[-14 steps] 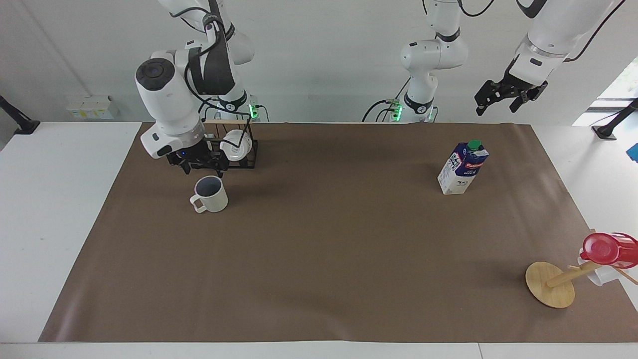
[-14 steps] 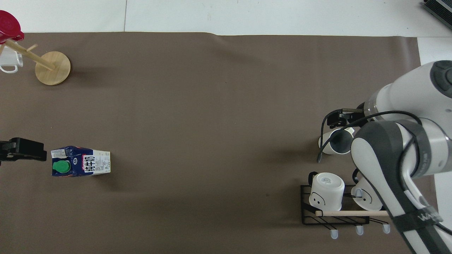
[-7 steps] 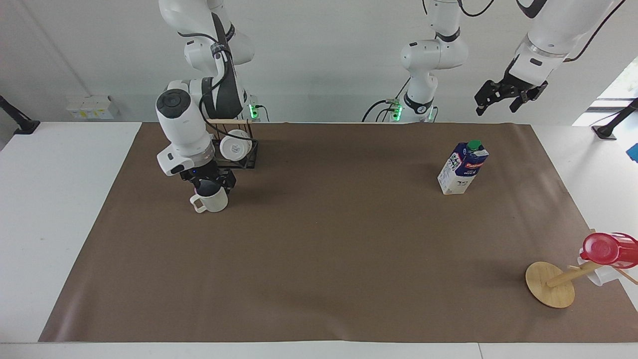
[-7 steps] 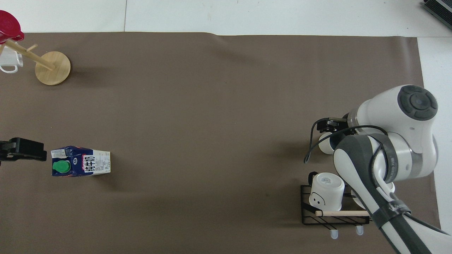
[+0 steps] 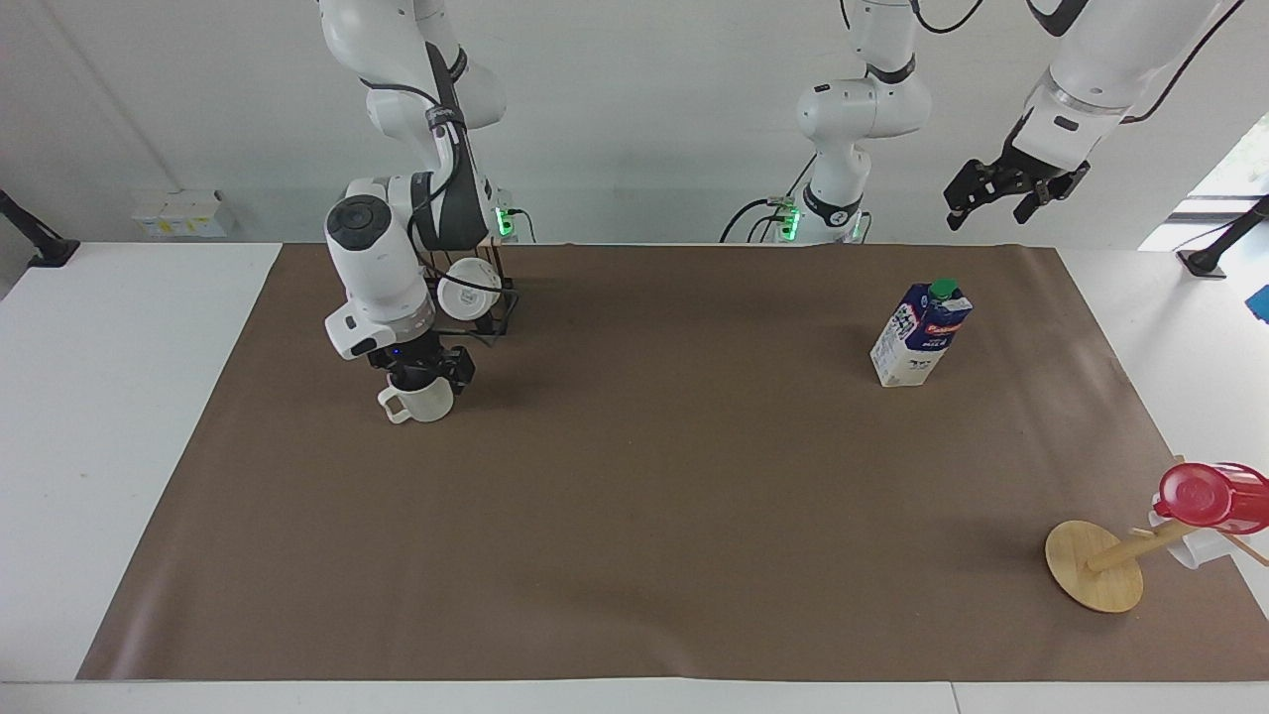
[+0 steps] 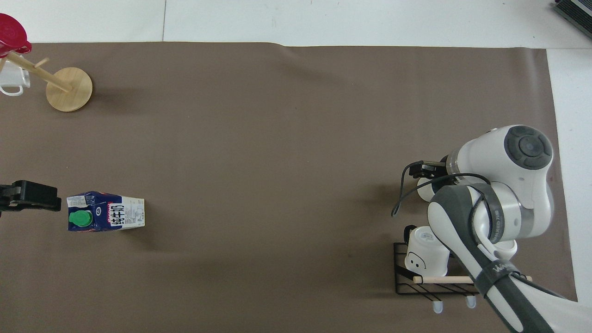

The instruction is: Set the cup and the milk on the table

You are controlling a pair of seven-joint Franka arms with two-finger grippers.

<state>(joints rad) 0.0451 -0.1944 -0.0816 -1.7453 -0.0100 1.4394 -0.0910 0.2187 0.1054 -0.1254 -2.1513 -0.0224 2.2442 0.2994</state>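
Observation:
The cup [image 5: 428, 402] stands upright on the brown sheet of the table [image 5: 634, 516], toward the right arm's end, its handle pointing that way. My right gripper [image 5: 421, 369] is down at the cup's mouth and covers its rim. In the overhead view the right arm hides most of the cup [image 6: 422, 193]. The milk [image 5: 920, 337] stands upright on the sheet toward the left arm's end; it also shows in the overhead view [image 6: 106, 217]. My left gripper [image 5: 996, 198] [image 6: 27, 196] waits open and empty, high in the air beside the milk.
A black wire rack [image 5: 501, 302] with two white mugs stands nearer to the robots than the cup. A wooden mug tree [image 5: 1095, 565] with a red cup [image 5: 1205, 496] and a white mug stands at the left arm's end, farther from the robots.
My right gripper has come down from just above the cup onto its mouth. The cup, the milk and the left arm have not moved.

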